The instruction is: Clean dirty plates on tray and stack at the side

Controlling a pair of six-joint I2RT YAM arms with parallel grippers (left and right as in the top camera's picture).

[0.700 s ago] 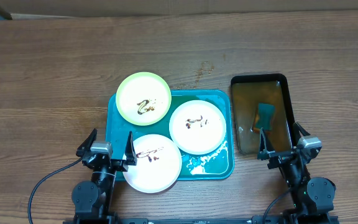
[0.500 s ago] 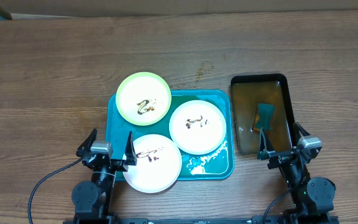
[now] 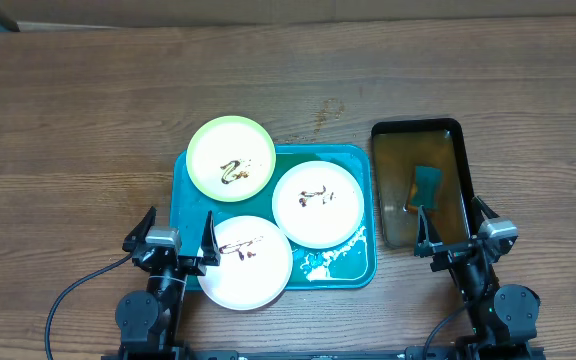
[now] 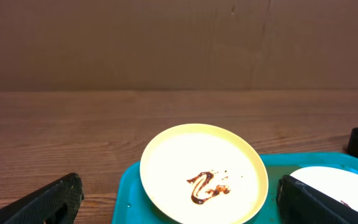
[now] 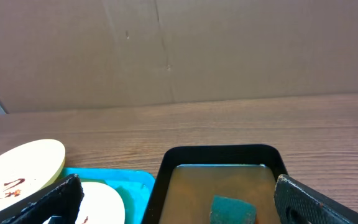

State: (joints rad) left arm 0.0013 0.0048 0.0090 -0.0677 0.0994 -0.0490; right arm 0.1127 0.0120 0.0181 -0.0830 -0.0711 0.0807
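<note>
**Nothing moves: three smeared plates wait, both tools wide and empty**

Overhead: nothing has shifted over the last moments, so I judge that cleaning has not begun. The teal-blue rectangular plastic tray [image 3: 356,158] sits mid-frame on the brown wooden tabletop [image 3: 88,120]. The pale lime-green round plate [image 3: 231,159] overhangs its upper-left corner. A white round plate [image 3: 318,204] lies centre-right, and the second white round plate [image 3: 248,262] overhangs the lower edge. All three carry brown sauce.

To the right, the black rectangular tray [image 3: 458,130] holds brownish water and a teal sponge [image 3: 426,182]. The left tool [image 3: 175,235], lower left, and the right tool [image 3: 455,232], lower right, stand fully apart and grip nothing.

Left wrist: the left tool's fingers [image 4: 42,202] fill the bottom corners, with the lime-green plate ahead between them, untouched.

Right wrist: the right tool's fingers [image 5: 303,199] are equally spread, with the black tray and sponge ahead.
</note>
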